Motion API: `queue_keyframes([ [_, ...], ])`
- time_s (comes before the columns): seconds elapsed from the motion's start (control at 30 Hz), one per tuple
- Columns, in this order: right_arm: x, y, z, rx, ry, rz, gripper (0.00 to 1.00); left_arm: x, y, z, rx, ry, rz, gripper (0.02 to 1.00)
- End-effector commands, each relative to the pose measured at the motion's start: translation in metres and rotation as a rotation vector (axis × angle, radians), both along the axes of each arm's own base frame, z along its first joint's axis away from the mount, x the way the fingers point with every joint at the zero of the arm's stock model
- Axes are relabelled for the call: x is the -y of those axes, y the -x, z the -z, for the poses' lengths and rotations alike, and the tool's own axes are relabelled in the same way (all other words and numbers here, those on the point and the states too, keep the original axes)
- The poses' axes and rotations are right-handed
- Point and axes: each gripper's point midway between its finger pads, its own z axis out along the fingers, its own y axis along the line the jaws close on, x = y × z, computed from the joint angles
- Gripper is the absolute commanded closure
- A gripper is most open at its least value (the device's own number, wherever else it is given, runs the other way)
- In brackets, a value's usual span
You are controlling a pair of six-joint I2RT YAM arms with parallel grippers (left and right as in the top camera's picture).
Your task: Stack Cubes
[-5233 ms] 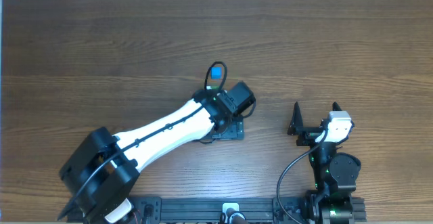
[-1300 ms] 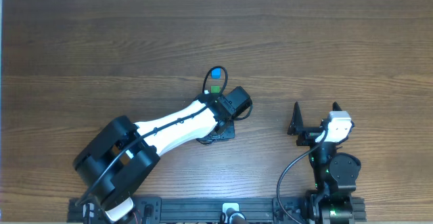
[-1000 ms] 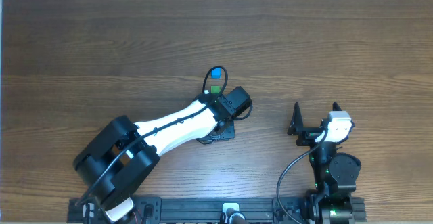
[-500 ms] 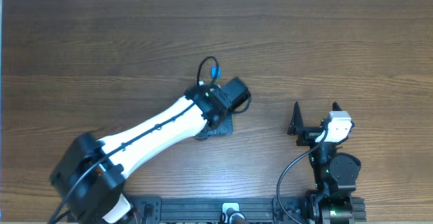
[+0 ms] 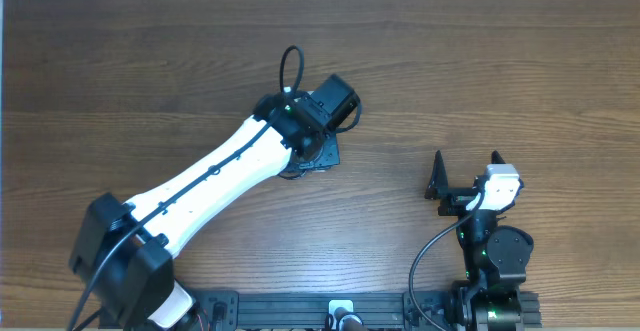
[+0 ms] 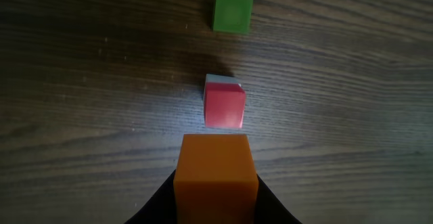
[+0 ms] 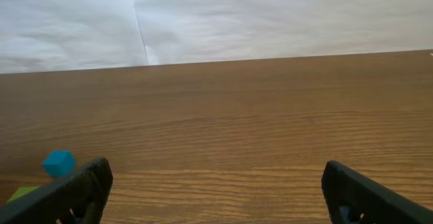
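1. Orange cube (image 6: 216, 173): clenched in my left hand (image 6: 216, 207), over the bench (image 6: 81, 61).
2. Red cube (image 6: 224, 107): just beyond it.
3. Green cube (image 6: 233, 11): farther off, apart.
4. My right hand (image 5: 466, 171): fingers spread, holding nothing, near its base.

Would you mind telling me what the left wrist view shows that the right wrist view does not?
Left wrist view only: the left hand shut on an orange cube, a red cube sitting on a pale cube, and a whole green cube. Right wrist view only: the open right hand, a blue cube and a white backdrop. Both: the wooden table; the green sliver near the blue cube may be that green cube.
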Motion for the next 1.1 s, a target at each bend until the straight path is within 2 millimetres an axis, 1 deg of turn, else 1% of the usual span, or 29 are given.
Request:
queue_keyframes([
  [0.03, 0.002, 0.0, 0.002, 0.002, 0.002, 0.009, 0.009, 0.003, -0.006, 0.016, -0.015, -0.033, 0.028, 0.976],
  [0.23, 0.002, 0.0, 0.002, 0.002, 0.002, 0.009, 0.009, 0.005, -0.007, 0.029, -0.041, -0.047, 0.035, 0.976],
  [0.6, 0.002, 0.0, 0.002, 0.002, 0.002, 0.009, 0.007, 0.014, -0.015, 0.032, -0.052, -0.012, 0.068, 0.978],
  [0.8, 0.002, 0.0, 0.002, 0.002, 0.002, 0.009, 0.007, 0.013, -0.015, 0.04, -0.082, -0.017, 0.062, 0.978],
  [1.1, 0.002, 0.0, 0.002, 0.002, 0.002, 0.009, 0.009, 0.013, -0.015, 0.041, -0.085, -0.019, 0.062, 0.976],
])
